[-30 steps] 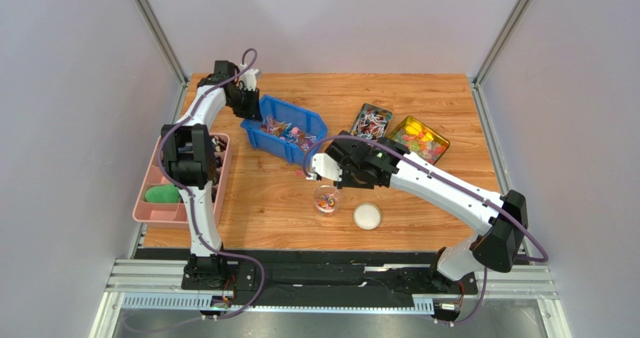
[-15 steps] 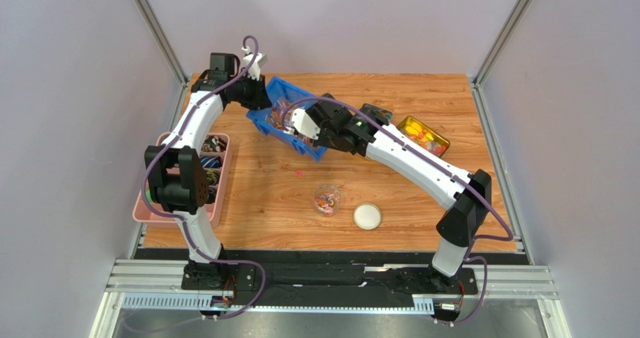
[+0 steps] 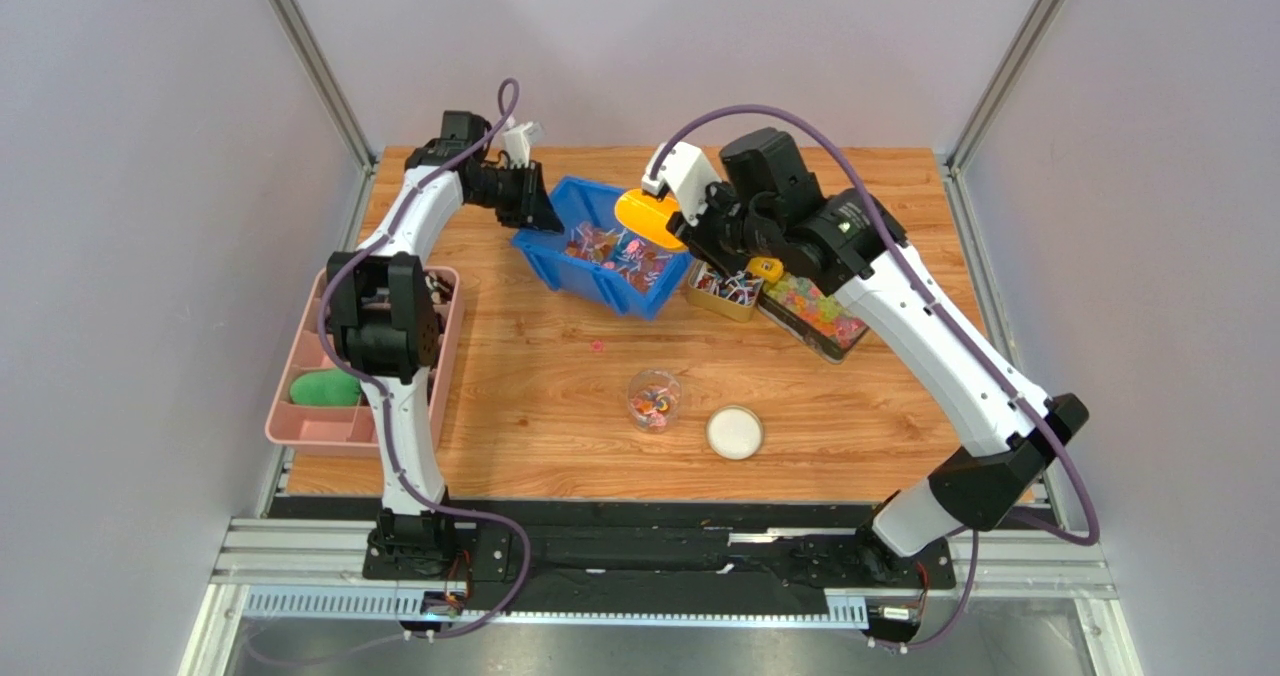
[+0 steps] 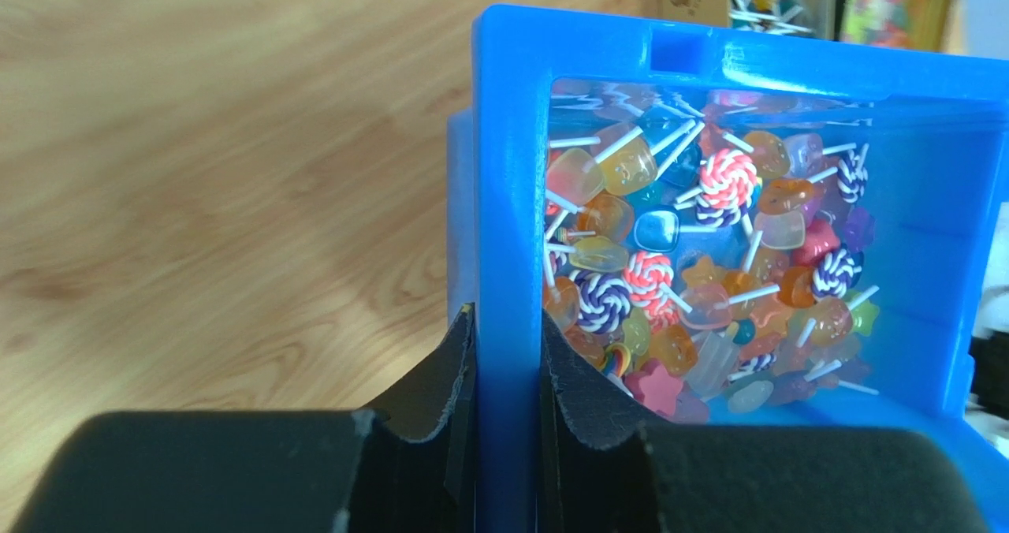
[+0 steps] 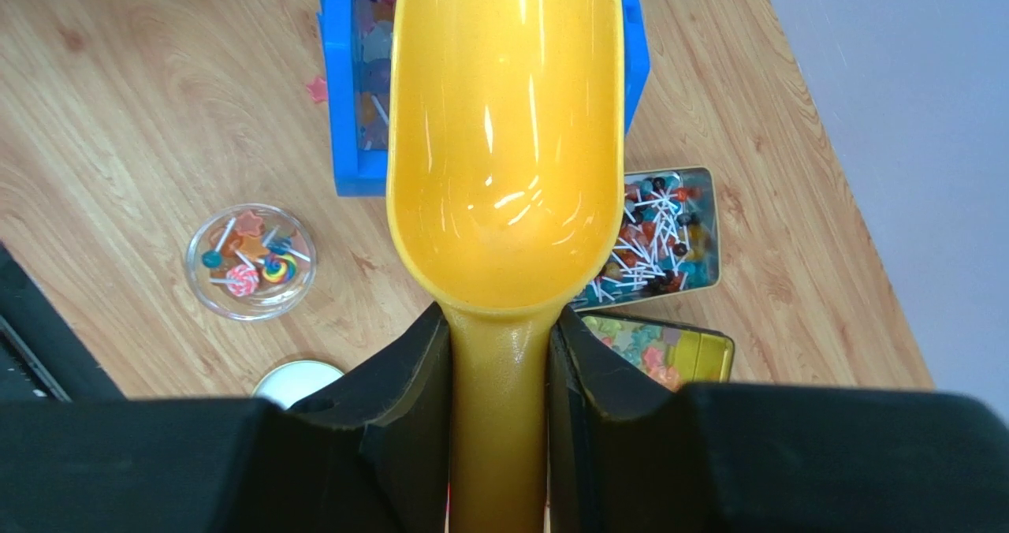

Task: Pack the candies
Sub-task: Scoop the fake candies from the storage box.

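Observation:
The candies (image 4: 699, 273) are a heap of tiny mixed sweets and lollipops in a blue bin (image 3: 669, 289). My left gripper (image 3: 537, 205) is shut on the bin's left wall (image 4: 509, 178), one finger inside and one outside. My right gripper (image 3: 688, 229) is shut on the handle of a yellow scoop (image 3: 648, 216) and holds it above the bin's right end. In the right wrist view the scoop (image 5: 509, 143) is empty. A small glass bowl (image 3: 654, 400) with a few candies stands in front of the bin, and it also shows in the right wrist view (image 5: 251, 261).
A round white lid (image 3: 733, 433) lies right of the bowl. Two open tins (image 3: 732, 291) (image 3: 816, 316) with other sweets lie under my right arm. A pink tray (image 3: 446, 358) with a green lump sits at the left edge. One loose candy (image 3: 597, 346) lies on the wood.
My right gripper carried the scoop from above the glass bowl to the blue bin, then up and right of it. The left arm shifted with the bin, which now sits a little further right.

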Robot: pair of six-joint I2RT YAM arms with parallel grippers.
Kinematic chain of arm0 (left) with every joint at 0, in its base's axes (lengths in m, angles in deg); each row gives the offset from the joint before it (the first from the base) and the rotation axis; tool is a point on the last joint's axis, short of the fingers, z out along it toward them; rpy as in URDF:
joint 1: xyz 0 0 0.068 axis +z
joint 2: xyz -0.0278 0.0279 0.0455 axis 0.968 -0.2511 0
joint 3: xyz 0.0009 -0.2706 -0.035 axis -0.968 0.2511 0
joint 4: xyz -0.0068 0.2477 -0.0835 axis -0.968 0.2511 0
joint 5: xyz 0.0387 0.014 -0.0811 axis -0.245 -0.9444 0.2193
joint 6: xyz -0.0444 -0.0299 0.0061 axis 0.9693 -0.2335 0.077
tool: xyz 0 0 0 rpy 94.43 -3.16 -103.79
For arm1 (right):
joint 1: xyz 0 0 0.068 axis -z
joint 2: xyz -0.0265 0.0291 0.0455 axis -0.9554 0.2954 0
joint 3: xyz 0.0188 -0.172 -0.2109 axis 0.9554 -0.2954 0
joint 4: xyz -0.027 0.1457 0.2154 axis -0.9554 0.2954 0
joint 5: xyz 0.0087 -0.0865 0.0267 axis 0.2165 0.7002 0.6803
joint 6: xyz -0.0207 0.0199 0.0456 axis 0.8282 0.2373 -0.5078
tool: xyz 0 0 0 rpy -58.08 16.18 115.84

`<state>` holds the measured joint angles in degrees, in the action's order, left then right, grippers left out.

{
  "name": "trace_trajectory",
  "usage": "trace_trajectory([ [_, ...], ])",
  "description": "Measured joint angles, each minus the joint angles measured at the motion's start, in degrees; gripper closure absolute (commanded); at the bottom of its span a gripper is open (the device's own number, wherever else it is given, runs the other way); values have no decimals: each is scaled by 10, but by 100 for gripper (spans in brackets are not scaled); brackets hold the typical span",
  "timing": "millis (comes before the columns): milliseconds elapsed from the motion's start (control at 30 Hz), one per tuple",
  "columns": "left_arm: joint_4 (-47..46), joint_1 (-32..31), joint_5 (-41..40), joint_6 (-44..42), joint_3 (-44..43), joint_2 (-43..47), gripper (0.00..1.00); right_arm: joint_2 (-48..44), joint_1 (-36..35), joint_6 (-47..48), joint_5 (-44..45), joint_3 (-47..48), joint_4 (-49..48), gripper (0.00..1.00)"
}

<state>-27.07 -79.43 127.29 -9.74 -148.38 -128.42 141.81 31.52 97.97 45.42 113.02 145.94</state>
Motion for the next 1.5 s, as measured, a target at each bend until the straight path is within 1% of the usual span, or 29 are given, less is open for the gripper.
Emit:
trace_trajectory([
  [200, 18, 10, 101, 17, -10, -47, 100, -15, 14, -16, -48, -3, -3, 100],
  [400, 2, 11, 209, 18, -10, -49, 100, -15, 13, -21, -65, -12, -4, 100],
  [500, -3, 11, 226, 24, -10, -49, 100, -15, 13, -23, -68, -14, -5, 100],
  [700, 30, 9, 188, 22, -32, -57, 100, -15, 13, -30, -69, -14, -5, 100],
  [767, 23, 11, 180, 24, -30, -57, 100, -14, 13, -31, -69, -14, -6, 100],
  [867, 9, 11, 191, 38, -22, -57, 100, -14, 13, -31, -69, -14, -8, 100],
  [933, 17, 9, 174, 37, -23, -56, 100, -12, 13, -32, -69, -14, -9, 100],
  [1033, 36, 3, 124, 14, -30, -56, 100, -7, 13, -32, -66, -14, -11, 100],
  [1133, 51, -9, 42, -16, -27, -47, 100, 0, 13, -32, -56, -14, -13, 100],
  [1267, 31, -24, -45, -46, 25, -4, 100, 17, 12, -31, -38, -13, -9, 100],
  [1367, 26, -28, -67, -53, 45, 24, 100, 40, 8, -30, -26, -10, 0, 100],
  [1500, -16, -30, -79, -53, 74, 69, 100, 75, -8, -20, 5, -9, 27, 100],
])
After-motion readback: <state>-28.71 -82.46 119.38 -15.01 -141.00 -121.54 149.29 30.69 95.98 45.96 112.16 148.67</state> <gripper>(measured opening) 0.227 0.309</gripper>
